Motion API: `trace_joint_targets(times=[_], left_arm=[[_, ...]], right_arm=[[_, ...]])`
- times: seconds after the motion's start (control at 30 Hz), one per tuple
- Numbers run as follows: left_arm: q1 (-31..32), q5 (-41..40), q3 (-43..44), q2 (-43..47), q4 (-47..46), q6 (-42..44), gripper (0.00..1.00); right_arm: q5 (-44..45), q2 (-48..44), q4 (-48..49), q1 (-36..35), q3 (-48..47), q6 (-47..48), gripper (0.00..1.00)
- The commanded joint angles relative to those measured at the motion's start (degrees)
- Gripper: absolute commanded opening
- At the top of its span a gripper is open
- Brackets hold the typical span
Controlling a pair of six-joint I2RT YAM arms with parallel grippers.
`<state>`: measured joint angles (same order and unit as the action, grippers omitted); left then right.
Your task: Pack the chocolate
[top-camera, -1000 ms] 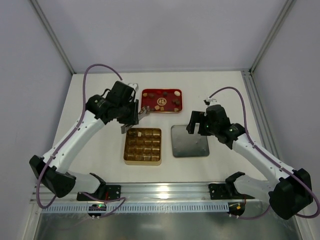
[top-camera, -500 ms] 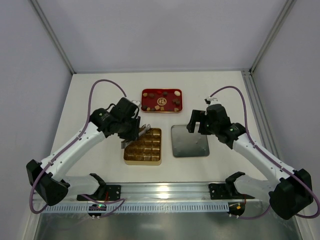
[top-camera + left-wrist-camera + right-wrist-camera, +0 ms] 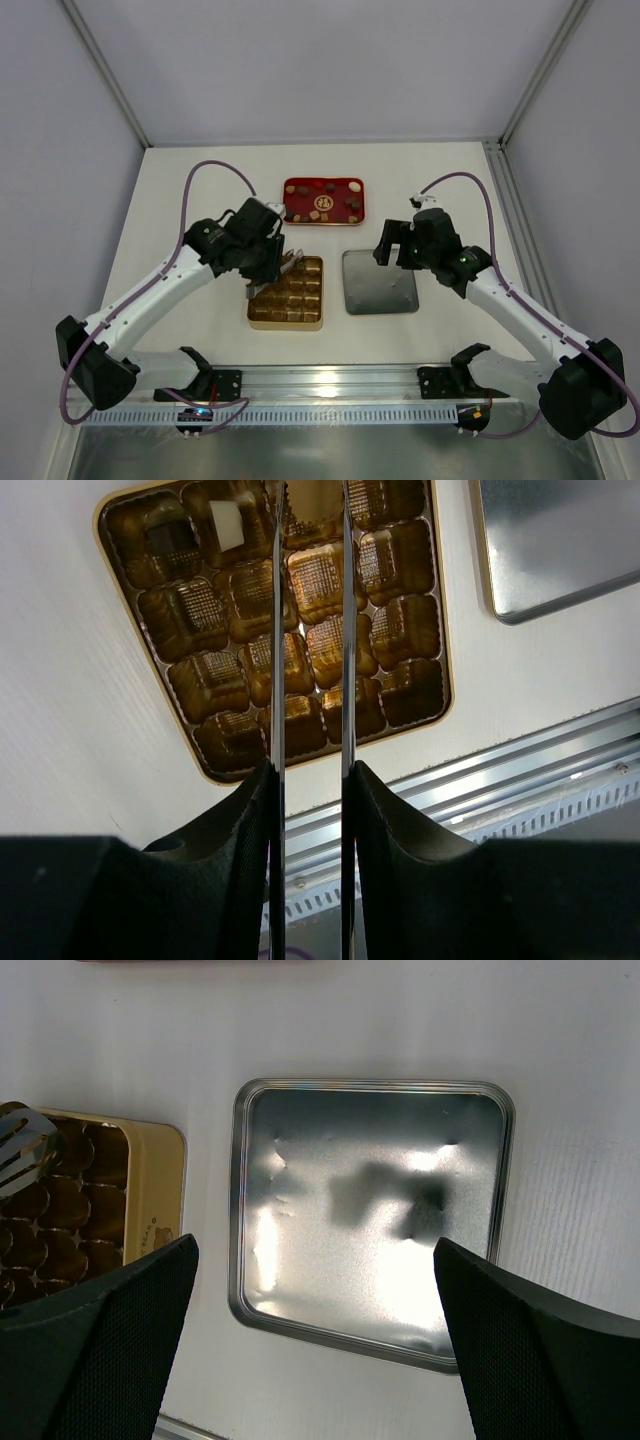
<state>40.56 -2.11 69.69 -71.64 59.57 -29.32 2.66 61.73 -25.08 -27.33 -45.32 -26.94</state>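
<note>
Along the near edge of the worktop (image 3: 190, 190) runs an aluminium rail (image 3: 330, 380) carrying both arm bases. Just beyond it lies the gold gridded box (image 3: 300, 300), square to the rail, with a flat silver tray (image 3: 380, 285) just beside it on the right, the two apart. The left gripper (image 3: 288, 262) hangs over the far part of the box. In the left wrist view its two thin blade jaws run parallel with a narrow gap through which the box compartments show. Their tips pass out of the top of that view, so I cannot tell whether they are gripping a piece or only standing a little apart. In the same view one cream-white square piece (image 3: 228, 525) of chocolate sits inside a compartment in the box's edge row, one cell from a corner and just beside the left blade. The right gripper (image 3: 315, 1250) hovers over the far edge of the silver tray, its jaws spread wide with nothing between them. The tray's dented, reflective floor fills the space between them in the right wrist view. Farthest from the rail, beyond the box and apart from it, lies the flat red tray (image 3: 303, 200) with a round emblem at its centre. Most of the rest of the chocolate (image 3: 352, 206), dark brown, light brown and cream-white pieces, is scattered across it around the emblem.
</note>
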Motion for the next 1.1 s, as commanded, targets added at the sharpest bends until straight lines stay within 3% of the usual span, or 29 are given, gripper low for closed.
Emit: trace_joint_targets(times=[0.0,0.5,0.67,0.9,1.07], left_arm=[[0.4,-1.2,0.5,0.0,-1.5,-0.1,0.35],[0.7,-1.7,1.9,1.1,1.2,0.1,0.39],[0.8,-3.4,7.2,1.4,1.5,0.3,0.42],[-0.7,-7.6,18.5,-7.2,1.0,4.5,0.43],[-2.9,-7.1,27.8,-19.0,-0.8,8.1,0.43]], right_arm=[[0.6,-1.6,1.4,-0.3,-0.6,-0.4,1.00],[0.4,-1.4,1.7,-0.3,-0.3,-0.4,1.00],[0.2,-1.3,1.5,-0.3,-0.8,-0.1,1.00],[0.4,-1.2,0.4,-0.3,-2.2,0.7,1.00],[0.2,-2.2,-0.3,-0.3,-2.1,1.0,1.00]])
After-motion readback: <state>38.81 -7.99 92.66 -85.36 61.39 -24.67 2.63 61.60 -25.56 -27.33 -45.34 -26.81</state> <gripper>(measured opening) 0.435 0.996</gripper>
